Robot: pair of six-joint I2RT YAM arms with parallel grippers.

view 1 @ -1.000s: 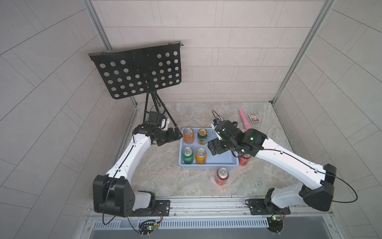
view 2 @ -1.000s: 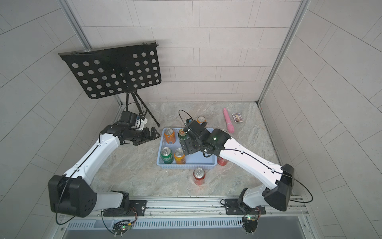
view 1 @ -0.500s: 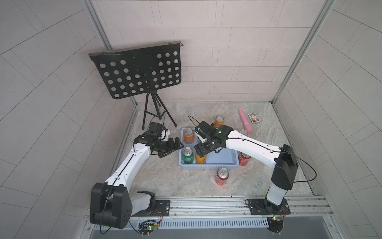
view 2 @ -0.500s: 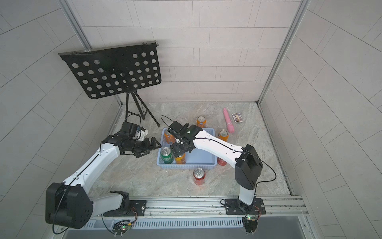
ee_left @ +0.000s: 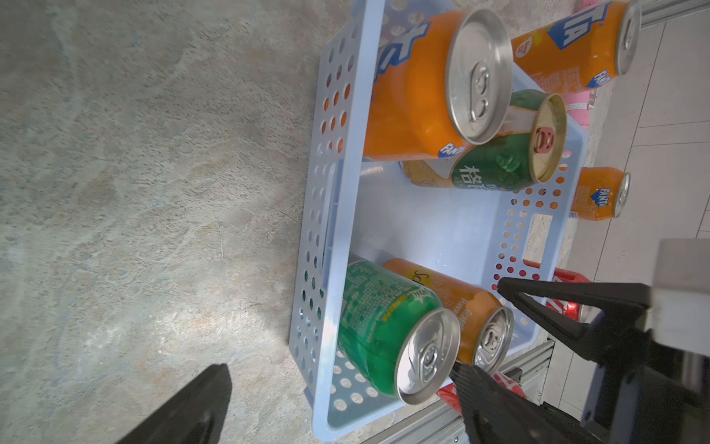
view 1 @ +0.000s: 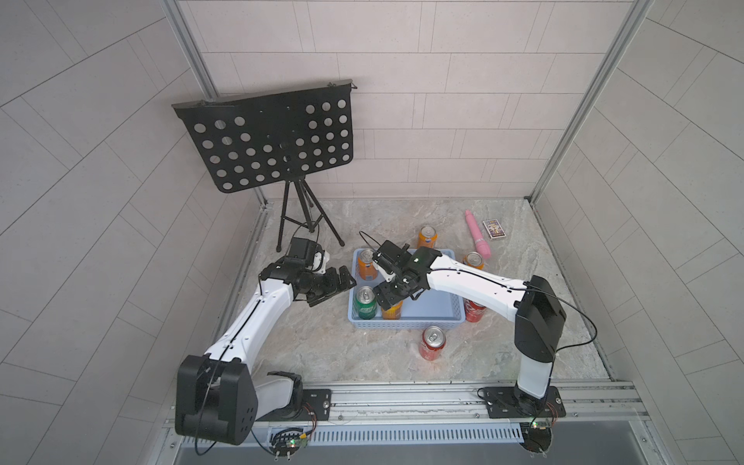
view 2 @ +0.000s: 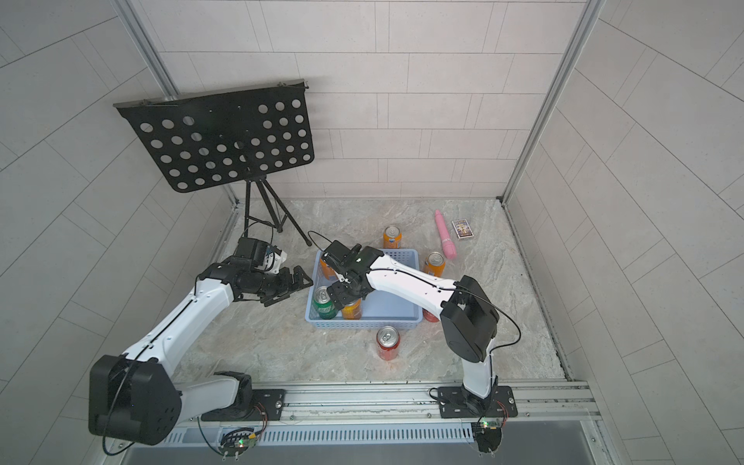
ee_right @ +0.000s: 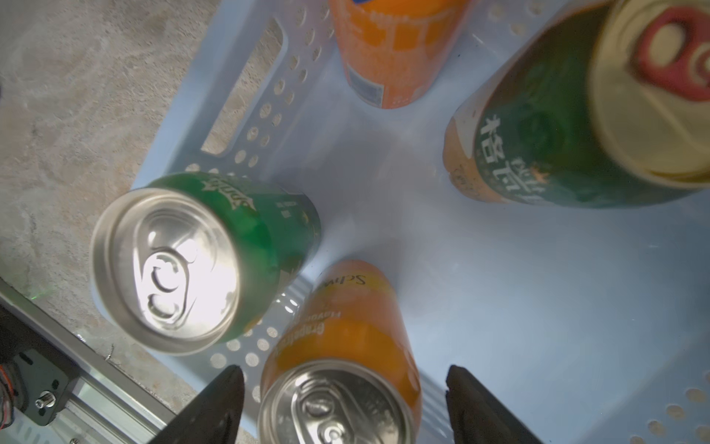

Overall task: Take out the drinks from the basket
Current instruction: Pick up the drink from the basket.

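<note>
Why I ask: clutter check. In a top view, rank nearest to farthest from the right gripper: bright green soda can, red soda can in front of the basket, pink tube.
1. Bright green soda can: in the light-blue plastic basket, beside the right gripper.
2. Red soda can: just in front of the basket.
3. Pink tube: back right.

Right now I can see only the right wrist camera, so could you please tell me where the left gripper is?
Observer: The left gripper is open and empty, just outside the basket at its left wall, near the bright green can.
Operator: Thank you; how many cans are out already?
Observer: Four stand outside: the rear orange can, the right-side orange can, the right-side red can and the front red can.
</note>
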